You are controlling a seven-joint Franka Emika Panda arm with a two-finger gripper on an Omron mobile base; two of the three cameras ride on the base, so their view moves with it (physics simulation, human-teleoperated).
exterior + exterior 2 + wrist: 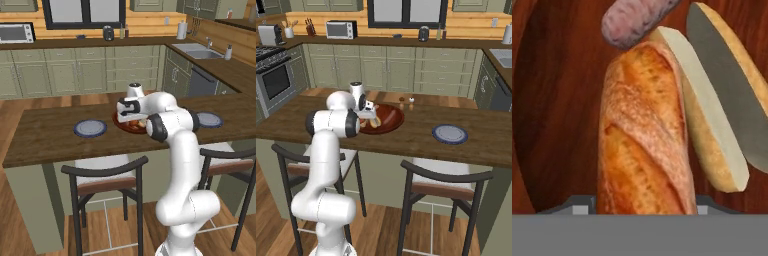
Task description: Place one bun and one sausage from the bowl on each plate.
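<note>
The end effector (134, 120) is down inside the wooden bowl (390, 116) at the middle of the counter (50, 132), and the hand view looks straight along a crusty golden bun (644, 145) that runs up between the two finger tips. The tips sit at either side of the bun's near end, so the jaws appear to be around it, but whether they already pinch it or stand just off its crust cannot be told. Beside this bun lies one pale split bun, one (707, 120) half touching its flank and the other farther over, and a pinkish sausage (634, 17) rests at its far end. The step in hand looks like the first pick, a bun out of the bowl. Both plates appear bare: one (90, 128) to the left of the bowl, the other (449, 134) to its right, each well apart from it. The next move likely calls for a firm clamp on the bun, a straight lift clear of the rim without dragging its neighbours, then a carry to one plate.
</note>
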